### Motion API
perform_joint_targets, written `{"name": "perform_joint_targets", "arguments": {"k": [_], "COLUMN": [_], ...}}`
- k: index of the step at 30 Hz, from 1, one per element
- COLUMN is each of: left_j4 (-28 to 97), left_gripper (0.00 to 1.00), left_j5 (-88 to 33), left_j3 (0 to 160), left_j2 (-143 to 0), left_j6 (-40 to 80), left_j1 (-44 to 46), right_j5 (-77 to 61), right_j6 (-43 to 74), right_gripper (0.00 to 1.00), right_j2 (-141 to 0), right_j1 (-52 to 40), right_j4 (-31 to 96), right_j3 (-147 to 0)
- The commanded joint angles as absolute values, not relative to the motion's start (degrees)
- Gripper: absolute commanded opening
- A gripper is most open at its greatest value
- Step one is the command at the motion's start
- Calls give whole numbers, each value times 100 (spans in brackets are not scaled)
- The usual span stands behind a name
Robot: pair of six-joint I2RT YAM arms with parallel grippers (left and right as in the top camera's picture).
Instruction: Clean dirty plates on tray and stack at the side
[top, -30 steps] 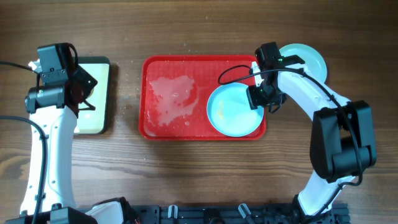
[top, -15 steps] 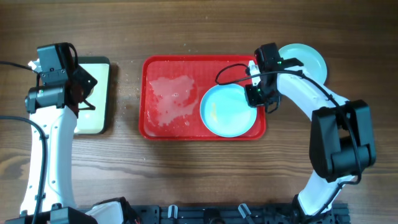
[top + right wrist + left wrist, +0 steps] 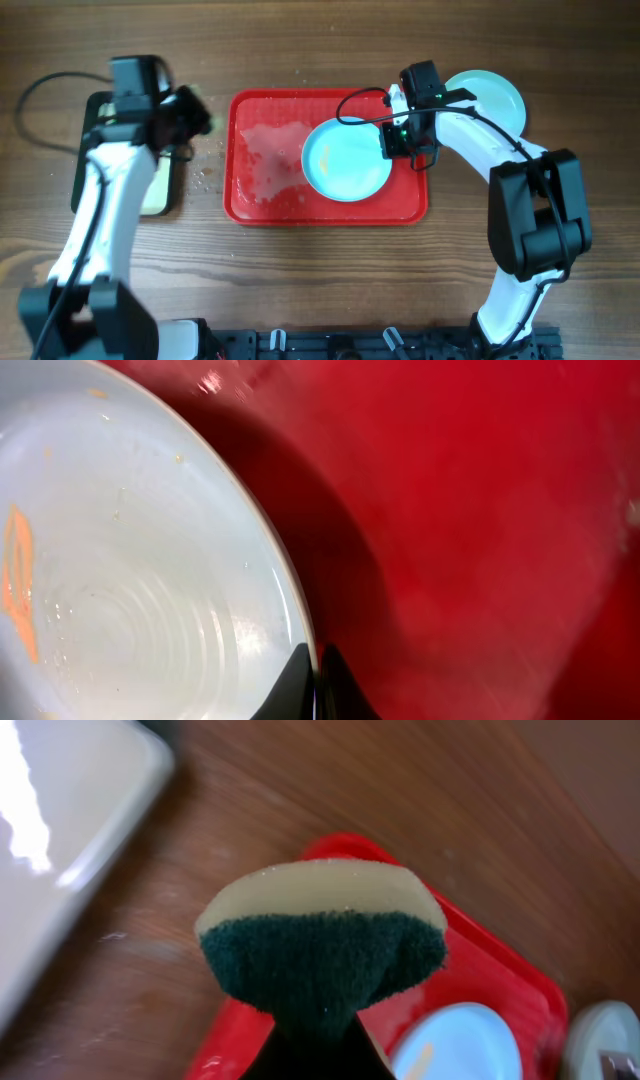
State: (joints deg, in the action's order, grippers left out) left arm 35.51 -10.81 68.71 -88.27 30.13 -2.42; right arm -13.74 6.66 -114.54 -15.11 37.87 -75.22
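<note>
A pale turquoise plate (image 3: 345, 160) with an orange smear lies on the right half of the red tray (image 3: 250, 205). My right gripper (image 3: 393, 140) is shut on its right rim. In the right wrist view the jaws (image 3: 315, 685) pinch the rim of the plate (image 3: 130, 560) above the tray (image 3: 480, 510). A second turquoise plate (image 3: 495, 95) lies on the table right of the tray. My left gripper (image 3: 192, 118), just left of the tray's top-left corner, is shut on a yellow-and-green sponge (image 3: 320, 940). The left wrist view shows the tray (image 3: 490, 970) and plate (image 3: 455, 1040) beyond the sponge.
A cream pan (image 3: 160, 190) with a dark rim lies left of the tray, partly under my left arm, and shows again as the pan (image 3: 60, 840) in the left wrist view. A wet, foamy patch (image 3: 270, 160) covers the tray's left half. Water drops dot the wood beside the tray.
My right gripper shut on the plate's rim and drew the plate left toward the tray's middle. The left arm swung right from the pan to the tray's edge with the sponge.
</note>
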Motion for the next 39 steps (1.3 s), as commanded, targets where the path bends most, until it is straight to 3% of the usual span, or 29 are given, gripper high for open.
{"name": "perform_joint_targets", "arguments": {"k": [1,4,8,12,16,23,26,30,36,39], "left_j4": [2823,2161,1133,1131,1868,2834,2558,1396,1155,1135], "left_gripper": [4,4,4,4,4,4,4,4,4,4], "left_j5": [-2130,-2187,-2141,-1632,-480,1295,976,-1234,-1275,-486], "left_j3": [6847,6847,6847,6847,6849,6871,6871,6869,6869,6869], "left_j2": [-9651,-10372,-11286,-11542,-11539,-11013,-10798,-10803,-11198,-11426], "left_j6": [3055,3098,4156,4338,4333,4200,4202,4209,4270,4272], "left_j1": [753,1656,2655,3129,3205,2473,2427,2477,3186,3365], "right_j5": [-1374,-1181,-1181,-1149,-985,-985,-985,-987,-987,-987], "right_j6": [788,1020,1087,1111,1109,1114,1111,1138,1201,1197], "right_gripper": [4,4,4,4,4,4,4,4,4,4], "right_j2": [-11594,-11594,-11594,-11594,-11594,-11594,-11594,-11594,-11594,-11594], "right_j1": [-1594,-1594,-1594,-1594,-1594,-1590,-1590,-1590,-1588,-1584], "right_j4": [3667,3645,3680,3688,3758,3800,3802,3802,3795,3861], "right_j3": [-7662,-7662,-7660,-7660,-7660,-7660,-7660,-7660,-7660,-7660]}}
